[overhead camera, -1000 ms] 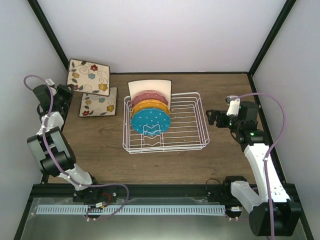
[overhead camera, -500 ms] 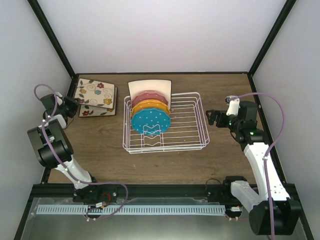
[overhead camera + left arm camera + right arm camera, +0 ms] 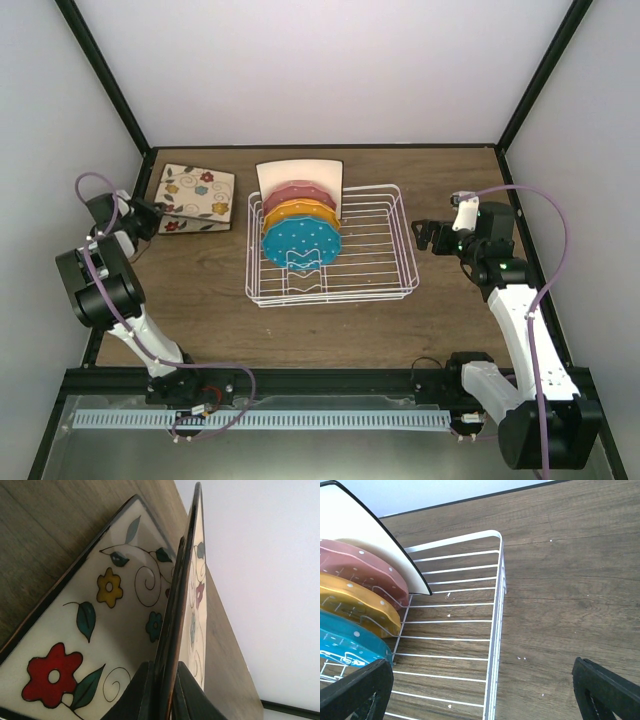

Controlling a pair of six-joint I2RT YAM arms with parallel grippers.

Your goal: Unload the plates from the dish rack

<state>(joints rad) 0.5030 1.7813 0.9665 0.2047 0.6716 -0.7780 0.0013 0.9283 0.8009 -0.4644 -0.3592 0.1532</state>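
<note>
Left claw (image 3: pixel 152 214) (image 3: pixel 165 682) is clamped on the near edge of the upper floral plate (image 3: pixel 198 190) (image 3: pixel 196 587), with one finger (image 3: pixel 141 692) under the rim and the other on top. That plate runs away from the claw, tilted, its held edge raised. The lower floral plate (image 3: pixel 176 227) (image 3: pixel 100 625) lies flat on the table (image 3: pixel 200 300) right under the claw and the held plate. Whether the two plates touch at the far edge, can't tell.

Right claw (image 3: pixel 421 235) (image 3: pixel 480 695) has its fingers (image 3: pixel 355 690) wide apart and nothing between them. It hovers just outside the dish rack's (image 3: pixel 385 292) (image 3: pixel 495 605) right side, not touching the wire.

Four plates stand on edge in the rack, at the end away from the right claw. From the far side toward the arm bases they run plain cream square plate (image 3: pixel 300 171) (image 3: pixel 360 525), pink plate (image 3: pixel 297 191) (image 3: pixel 365 570), orange plate (image 3: pixel 298 212) (image 3: pixel 355 605), blue plate (image 3: pixel 300 240) (image 3: pixel 345 645). The rack part nearest the right claw holds only bare wires. The rack sits between the two claws, well apart from the left one.
</note>
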